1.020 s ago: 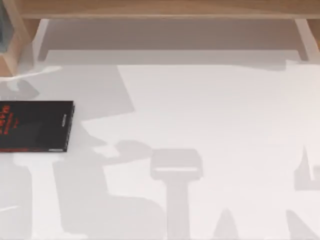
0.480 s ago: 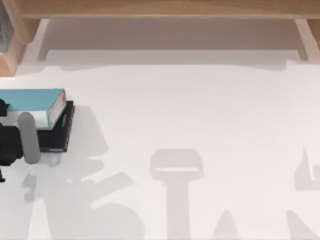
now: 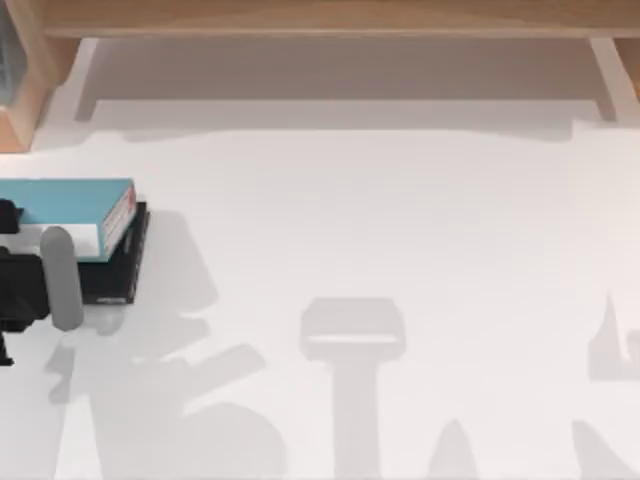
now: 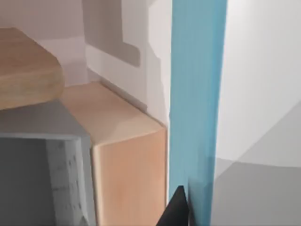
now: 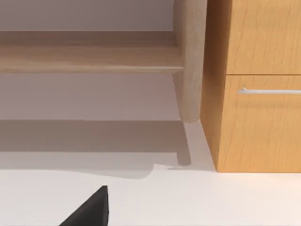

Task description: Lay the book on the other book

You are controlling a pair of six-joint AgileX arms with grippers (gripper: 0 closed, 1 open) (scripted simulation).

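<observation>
The bench (image 3: 400,220) presents a smooth, matt white surface, the shelf unit (image 3: 320,18) at 12 o'clock shows light wood grain with a satin finish, the book (image 3: 60,200) has a matt teal cover with a white paper edge, and the other book (image 3: 118,275) is matt black.

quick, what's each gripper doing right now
Left gripper: at the table's left edge by the blue book, which lies on the black book; grip cannot be told.
Right gripper: cannot be told.
</observation>
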